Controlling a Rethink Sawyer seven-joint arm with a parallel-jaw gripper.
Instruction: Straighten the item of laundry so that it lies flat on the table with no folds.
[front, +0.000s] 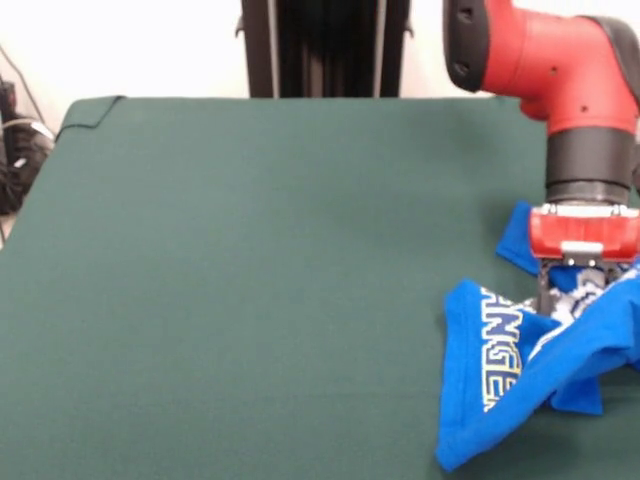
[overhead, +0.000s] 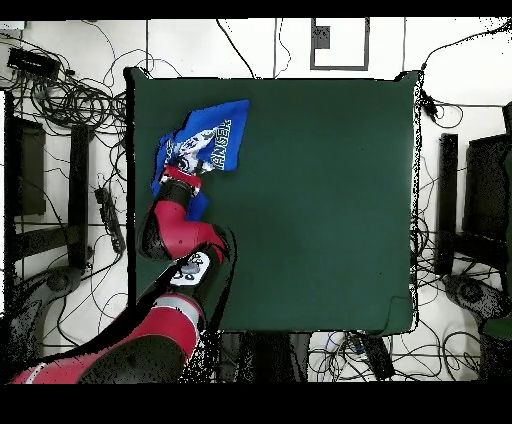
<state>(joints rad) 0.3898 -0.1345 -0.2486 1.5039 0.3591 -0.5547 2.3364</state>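
Note:
The blue T-shirt lies crumpled and folded over itself near the right edge of the green table, with part of its yellow-white lettering showing. My gripper points down at a slant into the middle of the bunched cloth and is open over a fold of the shirt, whose printed fabric shows between the fingers. In the overhead view the shirt sits at the table's far left corner, with the gripper at its near edge. Part of the shirt is hidden behind the gripper.
The table's right edge in the front view runs close to the shirt. The black pedestal stands at the far side. Cables and equipment lie on the floor around the table.

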